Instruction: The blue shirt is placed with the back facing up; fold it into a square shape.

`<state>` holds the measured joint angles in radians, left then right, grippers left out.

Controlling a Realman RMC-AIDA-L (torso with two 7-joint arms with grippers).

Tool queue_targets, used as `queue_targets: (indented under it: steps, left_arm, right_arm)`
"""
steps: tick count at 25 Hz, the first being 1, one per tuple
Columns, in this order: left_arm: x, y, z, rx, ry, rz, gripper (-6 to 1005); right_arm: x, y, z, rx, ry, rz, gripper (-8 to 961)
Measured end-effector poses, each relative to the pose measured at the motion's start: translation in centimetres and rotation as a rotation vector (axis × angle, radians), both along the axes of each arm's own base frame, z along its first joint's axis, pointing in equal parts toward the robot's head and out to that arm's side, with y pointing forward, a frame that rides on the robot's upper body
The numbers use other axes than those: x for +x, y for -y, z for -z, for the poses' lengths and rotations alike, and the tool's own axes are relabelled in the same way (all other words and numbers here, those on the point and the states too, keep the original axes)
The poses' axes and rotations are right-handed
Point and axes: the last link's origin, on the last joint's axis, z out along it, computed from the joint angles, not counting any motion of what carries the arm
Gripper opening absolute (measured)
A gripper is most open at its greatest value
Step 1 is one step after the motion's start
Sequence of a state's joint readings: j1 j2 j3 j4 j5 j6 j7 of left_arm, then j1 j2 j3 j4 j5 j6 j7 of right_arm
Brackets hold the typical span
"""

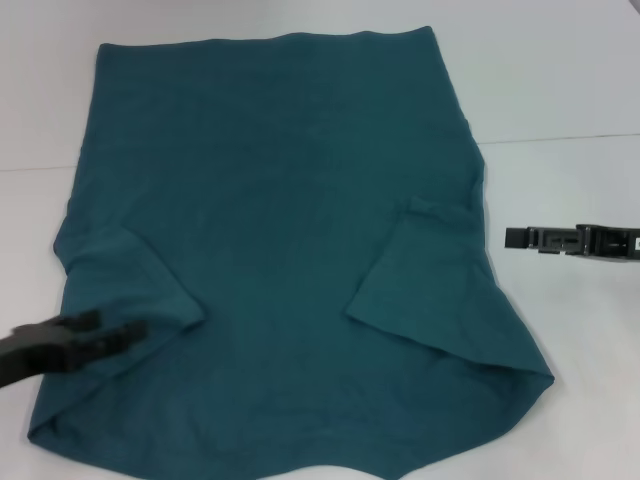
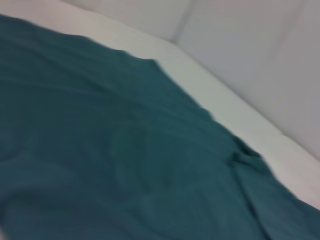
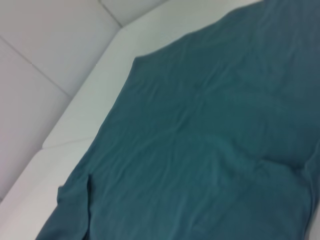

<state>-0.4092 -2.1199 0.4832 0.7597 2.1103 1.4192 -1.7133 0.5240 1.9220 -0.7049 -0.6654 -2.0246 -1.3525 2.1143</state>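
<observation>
The blue shirt (image 1: pixel 280 230) lies flat on the white table, hem at the far side, both short sleeves folded inward onto the body. My left gripper (image 1: pixel 128 334) is low over the folded left sleeve (image 1: pixel 130 280) near the shirt's near left corner. My right gripper (image 1: pixel 512 238) is off the cloth over bare table, a little right of the folded right sleeve (image 1: pixel 425 270) and pointing toward it. The shirt fills the left wrist view (image 2: pixel 100 150) and the right wrist view (image 3: pixel 210 150); neither shows any fingers.
The white table (image 1: pixel 560 80) surrounds the shirt, with a seam line (image 1: pixel 560 138) running across it on the right. The wrist views show a white wall (image 2: pixel 260 45) rising behind the table's far edge. The shirt's near edge runs out of the head view.
</observation>
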Motion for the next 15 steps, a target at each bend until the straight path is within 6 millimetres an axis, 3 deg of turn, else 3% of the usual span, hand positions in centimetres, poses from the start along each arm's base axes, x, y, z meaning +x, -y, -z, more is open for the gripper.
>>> queue_targets:
  steps: [7,15]
  left_arm:
    - [-2.8,0.5,-2.2,0.044,-0.041,-0.144,950]
    - [-4.1,0.9,-2.5,0.034,-0.103,-0.203,949]
  right_arm:
    - [0.0,0.2,0.5,-0.024,0.0,0.006,926]
    - [-0.4,-0.2,1.0,-0.014,-0.006,0.006,926]
